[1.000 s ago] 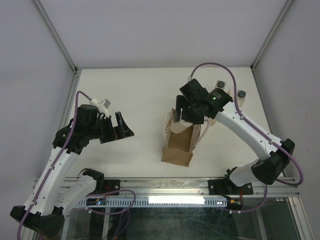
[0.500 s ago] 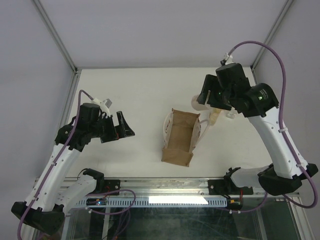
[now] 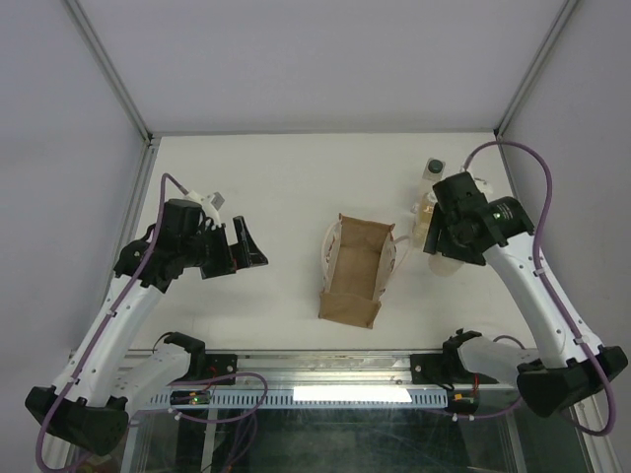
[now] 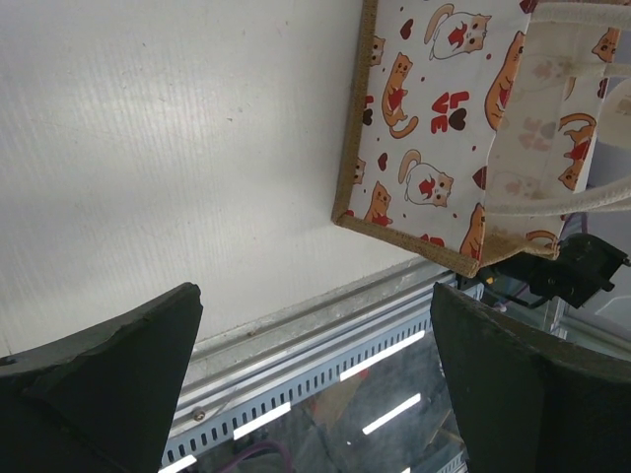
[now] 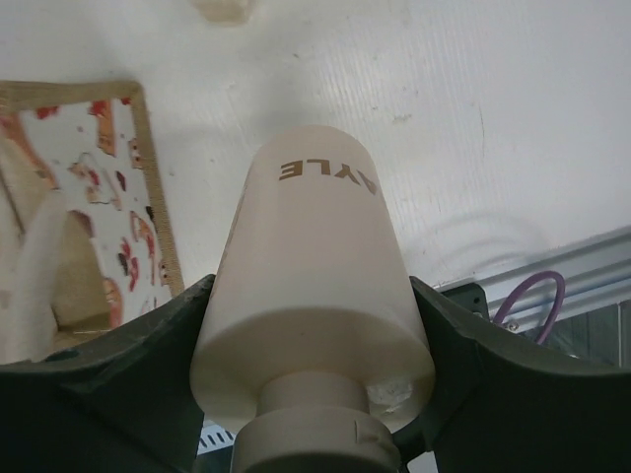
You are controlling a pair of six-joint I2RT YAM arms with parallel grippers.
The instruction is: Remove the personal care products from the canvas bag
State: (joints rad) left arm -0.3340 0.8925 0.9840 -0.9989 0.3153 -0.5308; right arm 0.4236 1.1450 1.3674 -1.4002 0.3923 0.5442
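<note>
The canvas bag (image 3: 351, 273) lies open at the table's middle, tan outside with pale handles. Its cat-print side shows in the left wrist view (image 4: 434, 108) and at the left of the right wrist view (image 5: 89, 187). My right gripper (image 3: 443, 258) is shut on the wide cream bottle (image 5: 314, 286), holding it by the neck end, just right of the bag and well above the table. An amber bottle (image 3: 423, 218) and a dark-capped bottle (image 3: 434, 167) stand behind it. The second dark-capped bottle is hidden. My left gripper (image 3: 246, 246) is open and empty, left of the bag.
The table's metal front rail (image 4: 325, 335) runs below the left gripper (image 4: 315, 394). The enclosure's walls and corner posts (image 3: 513, 108) ring the table. A pale blurred object (image 5: 223, 8) sits at the top edge of the right wrist view.
My right gripper lifted the cream bottle out of the bag, swung it up and right, then came down beside the standing bottles. The left arm barely moved.
</note>
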